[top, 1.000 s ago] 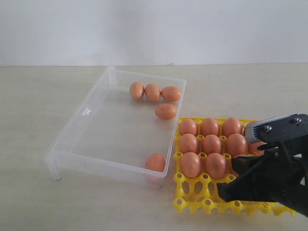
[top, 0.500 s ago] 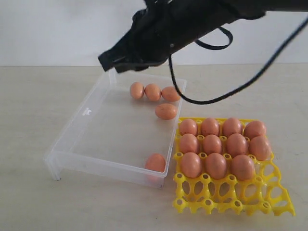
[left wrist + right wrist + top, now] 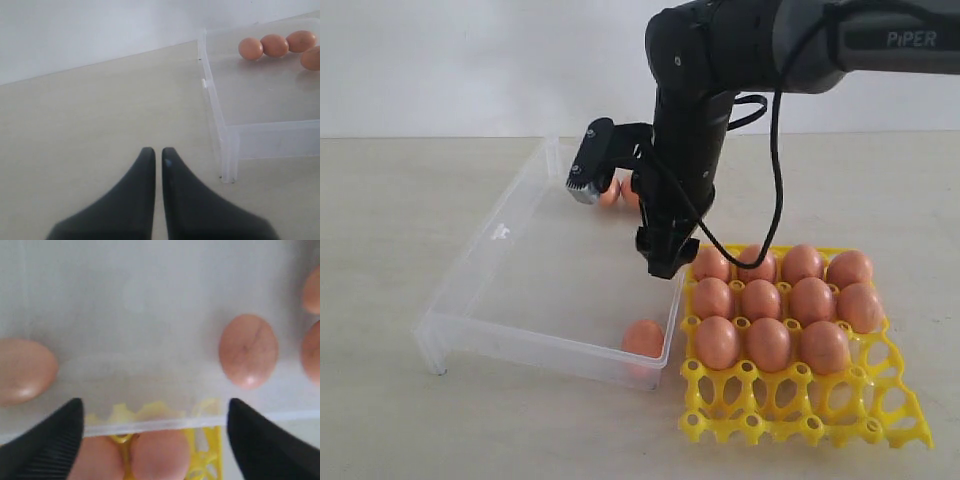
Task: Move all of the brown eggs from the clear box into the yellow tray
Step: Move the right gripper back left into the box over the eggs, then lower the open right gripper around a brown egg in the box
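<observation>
hovering wide-jawed, right gripper [image 3: 152, 415] straddles clear box [image 3: 500, 235] wall beside yellow tray [image 3: 895, 365].

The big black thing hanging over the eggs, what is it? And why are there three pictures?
It is a robot arm, and it moves eggs. One picture comes from a camera standing off to the side. There you see the clear box, the yellow tray beside it, and the arm's pinching end, the right tool, hanging over the box's edge next to the tray. Eleven brown eggs already sit in the tray. One egg lies in the box's near corner, and more lie at the far end, partly hidden by the arm.

The other two pictures come from small cameras on the robot's two wrists. One looks down between the right tool's black fingers. They are spread wide and hold nothing. The other shows the left tool, pressed shut and empty, waiting above the table outside the box.
</observation>
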Controlling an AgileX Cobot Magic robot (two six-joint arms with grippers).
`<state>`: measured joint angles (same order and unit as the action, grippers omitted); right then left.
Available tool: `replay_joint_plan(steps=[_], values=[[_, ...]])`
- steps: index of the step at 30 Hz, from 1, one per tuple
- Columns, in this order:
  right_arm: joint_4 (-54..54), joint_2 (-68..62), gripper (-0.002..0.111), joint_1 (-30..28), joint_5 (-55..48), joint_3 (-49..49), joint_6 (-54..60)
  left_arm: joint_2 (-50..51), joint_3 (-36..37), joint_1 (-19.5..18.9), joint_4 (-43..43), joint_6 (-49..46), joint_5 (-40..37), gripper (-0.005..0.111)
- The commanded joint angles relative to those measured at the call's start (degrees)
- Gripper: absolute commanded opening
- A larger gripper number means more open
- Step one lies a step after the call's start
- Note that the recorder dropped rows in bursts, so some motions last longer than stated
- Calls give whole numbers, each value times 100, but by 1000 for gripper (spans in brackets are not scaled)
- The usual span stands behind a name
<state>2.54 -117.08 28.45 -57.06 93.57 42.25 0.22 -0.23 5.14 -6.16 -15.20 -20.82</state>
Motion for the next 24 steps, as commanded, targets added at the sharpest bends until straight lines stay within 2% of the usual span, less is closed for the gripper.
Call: replay_joint_plan(steps=[1,6,15,19,21,24], values=[[104,-73,85,-48,1180,34,211,-22,23,-21,-1,61,22,4],[496,-452,85,-48,2061,34,376,-22,23,-21,-1,61,22,4],[1970,-944,85,-48,1905,34,-265,-22,23,-21,-1,61,22,4],[2029,-944,84,-48,1948,34,-467,-22,23,-21,-1,61,22,4],[2029,-944,81,-48,1895,34,-568,-22,23,-21,-1,61,22,4],[2029,-944,69,-48,1827,34,-724,-22,23,-21,-1,61,22,4]])
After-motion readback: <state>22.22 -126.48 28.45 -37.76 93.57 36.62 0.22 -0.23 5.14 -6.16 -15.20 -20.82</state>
